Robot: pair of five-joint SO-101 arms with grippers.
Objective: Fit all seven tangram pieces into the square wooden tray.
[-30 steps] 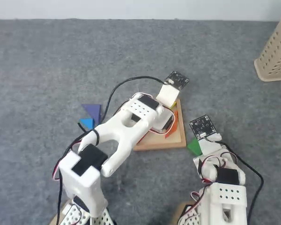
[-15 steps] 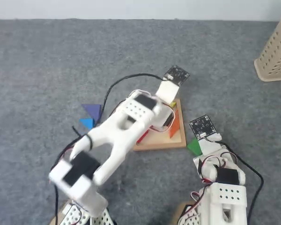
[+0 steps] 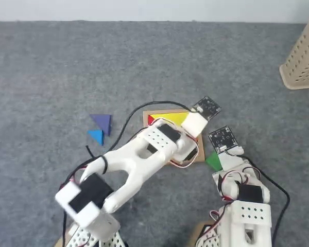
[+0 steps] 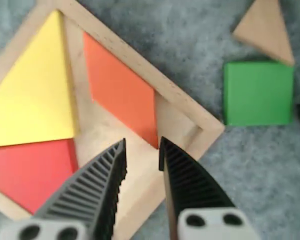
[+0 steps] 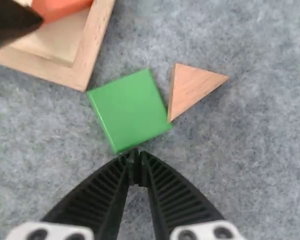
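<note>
So the square wooden tray sits a bit toward 5 o'clock from the middle of the grey carpeted tabletop, and three pieces are in it. The yellow triangle runs along the tray's 12 o'clock edge, and the red piece is tucked into the 10 o'clock corner, edge to edge with the yellow. The left wrist view shows an orange parallelogram lying flat against one rim just beside the yellow triangle, with bare wood floor taking up the rest of the tray. The left arm stretches in from 7 o'clock and covers most of the tray. Its hand, the left hand, hangs over that bare floor near the tip of the orange piece, with its fingers only a narrow slit apart and nothing between them. Off the tray's 4 o'clock corner, out on the carpet, is the green square, and a plain wooden triangle sits just beside it, one corner about touching. The right hand is right at the green square's edge with its fingers pressed together, gripping nothing. Well apart, at 9 o'clock from the tray, there's a dark blue triangle with a lighter blue triangle just beside it at 6 o'clock. A cream perforated tower stands way out at 2 o'clock on the tabletop.
</note>
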